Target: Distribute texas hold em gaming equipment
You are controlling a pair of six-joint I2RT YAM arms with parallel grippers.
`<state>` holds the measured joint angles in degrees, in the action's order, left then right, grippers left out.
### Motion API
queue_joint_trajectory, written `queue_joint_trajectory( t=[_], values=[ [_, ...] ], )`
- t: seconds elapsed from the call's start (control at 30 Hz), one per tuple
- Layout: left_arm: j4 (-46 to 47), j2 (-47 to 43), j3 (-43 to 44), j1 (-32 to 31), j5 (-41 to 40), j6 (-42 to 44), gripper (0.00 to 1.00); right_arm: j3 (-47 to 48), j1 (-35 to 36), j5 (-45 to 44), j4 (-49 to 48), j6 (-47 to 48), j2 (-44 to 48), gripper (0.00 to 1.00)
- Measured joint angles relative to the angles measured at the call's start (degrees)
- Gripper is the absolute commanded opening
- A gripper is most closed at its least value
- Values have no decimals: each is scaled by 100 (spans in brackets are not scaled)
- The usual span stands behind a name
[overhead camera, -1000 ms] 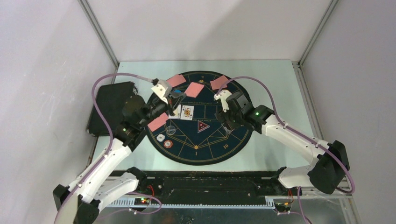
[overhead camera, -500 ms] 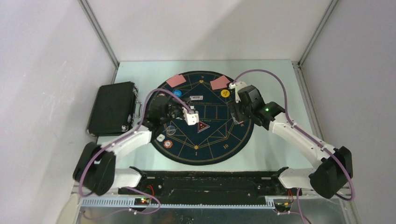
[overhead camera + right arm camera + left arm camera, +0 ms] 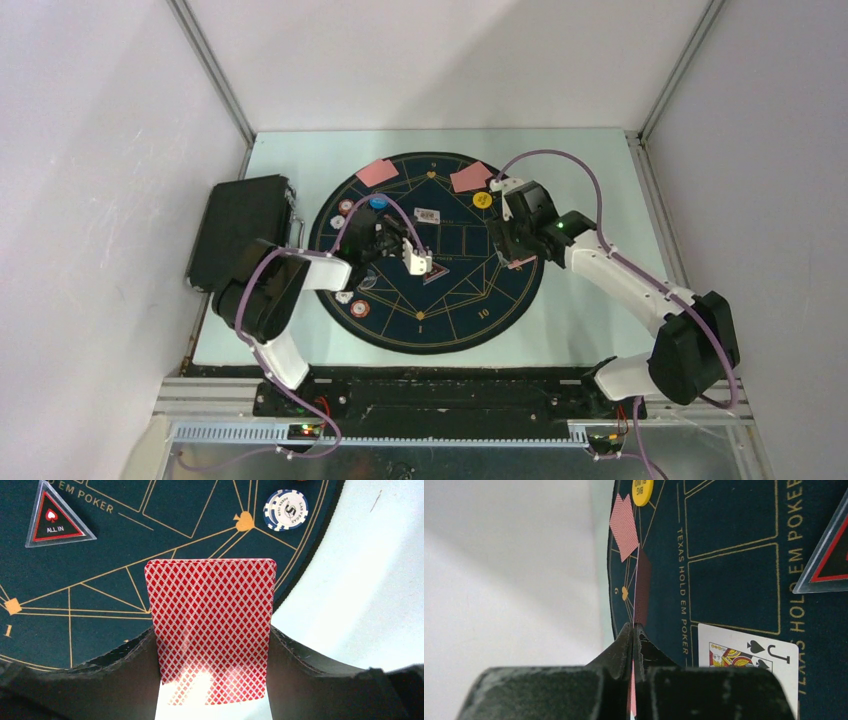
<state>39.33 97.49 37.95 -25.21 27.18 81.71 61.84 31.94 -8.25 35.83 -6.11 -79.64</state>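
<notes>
My left gripper is shut on one pink-backed playing card, held edge-on over the middle of the dark round mat. Beside it a face-up jack of spades lies on the mat. The red triangular token is to its right. My right gripper is shut across the width of a stack of pink-backed cards, over the mat's right edge. Two pink cards lie at the mat's far rim, near a yellow chip.
The black case lies left of the mat. Blue and red-white chips sit at the mat's back left; white, grey and red-white chips sit front left. A face-up card lies mid-back.
My left gripper has swung down over the mat's middle, and its arm has folded in low. My right gripper has shifted slightly back and right with its cards.
</notes>
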Motion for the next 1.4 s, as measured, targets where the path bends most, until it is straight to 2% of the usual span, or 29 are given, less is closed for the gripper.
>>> queue_joint_trajectory(
  t=[0.23, 0.5, 0.9, 1.1, 1.13, 1.23, 1.27, 1.4],
  values=[
    [59, 170, 0, -9, 223, 177, 0, 0, -66, 142, -28, -2, -59, 0],
    [-1257, 87, 68, -94, 400, 474, 0, 2, -70, 201, -39, -2, -201, 0],
    [-2455, 87, 455, -184, 280, 686, 0, 2, -70, 201, -35, -2, -201, 0],
    [-3021, 87, 750, -280, 81, 656, 8, 2, -70, 199, -35, -2, -201, 0],
    [-3040, 87, 750, -299, 35, 627, 13, 2, -70, 199, -35, -2, -201, 0],
    [-3104, 87, 750, -365, -74, 529, 21, 2, -70, 199, -35, -2, -201, 0],
    [-3112, 87, 750, -389, -116, 511, 27, 2, -70, 199, -35, -2, -201, 0],
    [-3224, 87, 750, -450, -201, 356, 36, 2, -70, 199, -24, -2, -201, 0]
  ],
)
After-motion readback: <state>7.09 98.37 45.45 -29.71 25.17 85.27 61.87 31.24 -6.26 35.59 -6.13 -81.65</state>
